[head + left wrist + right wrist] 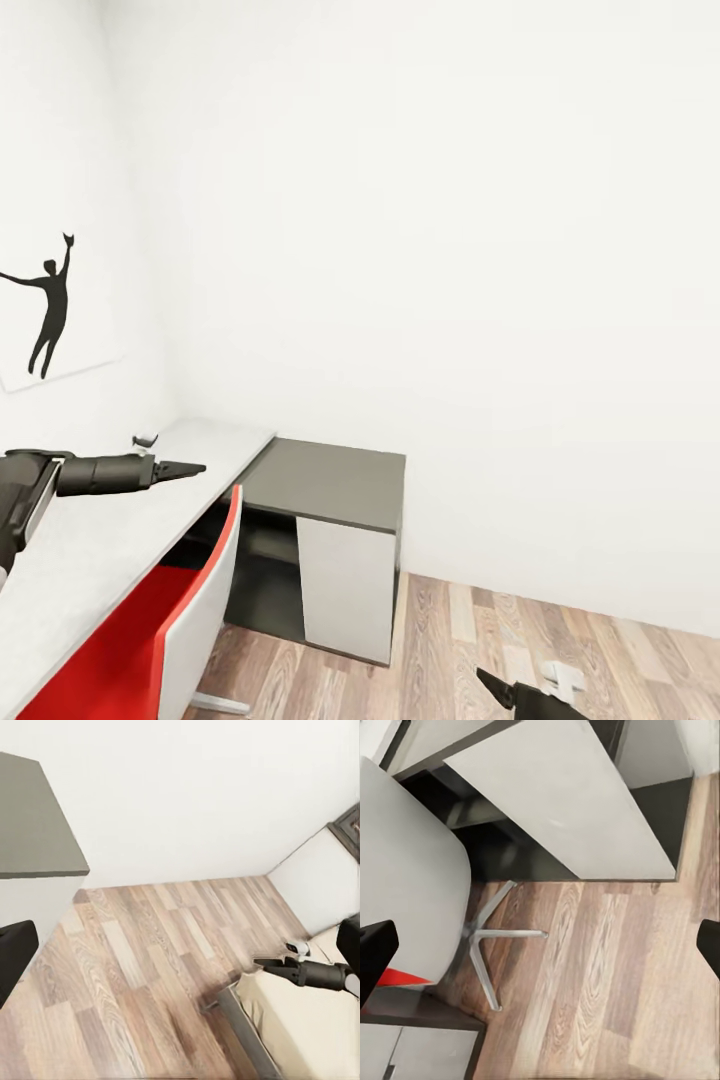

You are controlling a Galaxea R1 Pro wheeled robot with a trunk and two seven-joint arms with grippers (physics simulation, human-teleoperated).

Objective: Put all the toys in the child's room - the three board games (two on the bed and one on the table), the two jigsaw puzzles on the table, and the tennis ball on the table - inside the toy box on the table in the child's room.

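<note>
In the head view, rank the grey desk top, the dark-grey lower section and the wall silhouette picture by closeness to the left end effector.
1. Light-grey desk top, directly below the left end effector.
2. Dark-grey lower section, just past its tips.
3. Silhouette picture, up on the left wall.

Plank floor [142, 967], white wall [195, 795], dark tabletop [34, 825] corner, beige bed [307, 1020] (grey frame), right claw [266, 964] over the bed edge.

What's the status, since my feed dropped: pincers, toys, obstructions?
Left pincer open, empty, above the table. Right pincer open, empty, low. Red chair tucked at table.
</note>
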